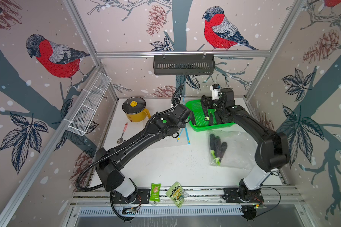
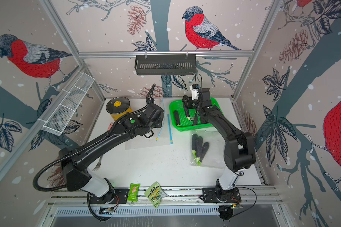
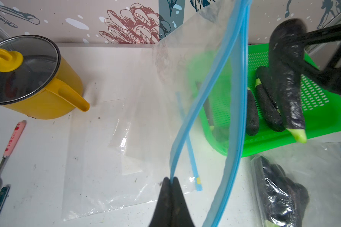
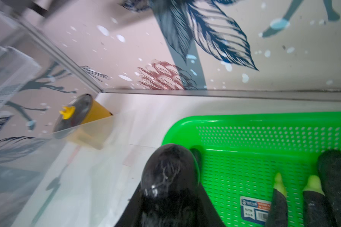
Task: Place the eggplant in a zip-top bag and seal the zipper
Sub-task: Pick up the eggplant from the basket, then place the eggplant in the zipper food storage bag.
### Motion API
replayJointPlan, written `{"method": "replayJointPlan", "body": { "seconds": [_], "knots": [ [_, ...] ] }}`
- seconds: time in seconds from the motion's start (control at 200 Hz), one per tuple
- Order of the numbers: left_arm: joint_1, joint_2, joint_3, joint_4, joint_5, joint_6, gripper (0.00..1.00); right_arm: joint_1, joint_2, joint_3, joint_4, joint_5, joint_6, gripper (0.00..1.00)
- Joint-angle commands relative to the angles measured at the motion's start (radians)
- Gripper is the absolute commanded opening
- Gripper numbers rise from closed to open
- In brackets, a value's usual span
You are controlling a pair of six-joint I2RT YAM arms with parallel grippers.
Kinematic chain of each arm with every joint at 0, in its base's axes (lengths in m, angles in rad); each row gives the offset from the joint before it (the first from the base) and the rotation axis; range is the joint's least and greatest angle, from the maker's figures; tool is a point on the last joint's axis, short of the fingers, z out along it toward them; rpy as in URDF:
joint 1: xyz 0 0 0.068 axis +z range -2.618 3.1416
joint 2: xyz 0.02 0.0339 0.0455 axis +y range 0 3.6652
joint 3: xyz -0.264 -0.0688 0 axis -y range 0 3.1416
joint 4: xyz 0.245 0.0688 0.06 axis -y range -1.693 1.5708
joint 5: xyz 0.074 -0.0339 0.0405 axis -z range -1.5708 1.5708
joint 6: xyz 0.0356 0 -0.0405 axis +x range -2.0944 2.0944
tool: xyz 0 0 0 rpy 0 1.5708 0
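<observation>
In the left wrist view my left gripper (image 3: 170, 179) is shut on the blue zipper strip of a clear zip-top bag (image 3: 215, 88), holding it up with its mouth gaping. My right gripper (image 4: 169, 196) is shut on a dark purple eggplant (image 4: 169, 171) with a pale green stem end. That eggplant (image 3: 287, 82) hangs tilted above the green basket (image 3: 323, 119), just beside the bag's mouth and outside it. In both top views the eggplant (image 1: 205, 113) (image 2: 186, 113) sits over the basket's left part, under my right gripper (image 1: 206, 105).
More eggplants (image 3: 252, 114) lie in the green basket (image 1: 211, 126). A clear bag of eggplants (image 1: 219, 149) lies in front of the basket. A second flat bag (image 3: 106, 157) lies on the table. A yellow pot (image 1: 135, 110) and a spoon (image 1: 122, 133) are at the left, snack packets (image 1: 156, 191) on the front rail.
</observation>
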Motion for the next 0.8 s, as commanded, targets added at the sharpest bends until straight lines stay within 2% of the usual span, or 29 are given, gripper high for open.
{"method": "replayJointPlan", "body": {
  "seconds": [0.0,0.165,0.325,0.56,0.796],
  "knots": [
    [0.004,-0.019,-0.019,0.087,0.049,-0.008,0.0,0.017,-0.146,-0.079,0.142,-0.087,0.027,0.22],
    [0.011,-0.026,-0.027,0.109,0.101,-0.007,0.0,0.064,-0.336,-0.2,0.322,-0.109,0.109,0.22],
    [0.022,-0.033,-0.028,0.116,0.139,-0.008,0.0,0.166,-0.399,-0.283,0.52,-0.071,0.162,0.21],
    [0.032,-0.038,-0.014,0.126,0.2,-0.014,0.0,0.275,-0.337,-0.287,0.687,-0.023,0.156,0.21],
    [0.032,-0.049,-0.023,0.146,0.233,-0.029,0.0,0.297,-0.225,-0.27,0.804,-0.011,0.191,0.21]
  ]
}}
